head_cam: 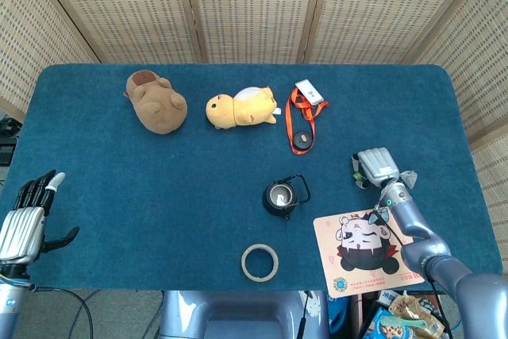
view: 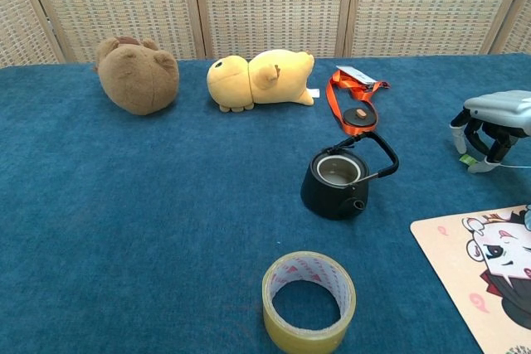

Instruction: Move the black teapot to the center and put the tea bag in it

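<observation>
The black teapot (head_cam: 280,196) stands lidless near the table's middle, its handle tilted to the right; the chest view shows the teapot (view: 336,180) empty. My right hand (head_cam: 377,167) is at the right side of the table, well right of the pot. Its fingers curl down around the green tag of the small white tea bag (view: 479,165), which touches the cloth. In the head view a pale corner of the tea bag (head_cam: 409,176) sticks out right of the hand. My left hand (head_cam: 24,224) hangs off the table's near left corner, fingers spread, holding nothing.
A tape roll (head_cam: 259,262) lies in front of the pot. A cartoon mat (head_cam: 361,248) sits at the near right. At the back lie a brown plush (head_cam: 157,102), a yellow plush (head_cam: 242,107) and an orange lanyard (head_cam: 302,121). Woven screens stand behind.
</observation>
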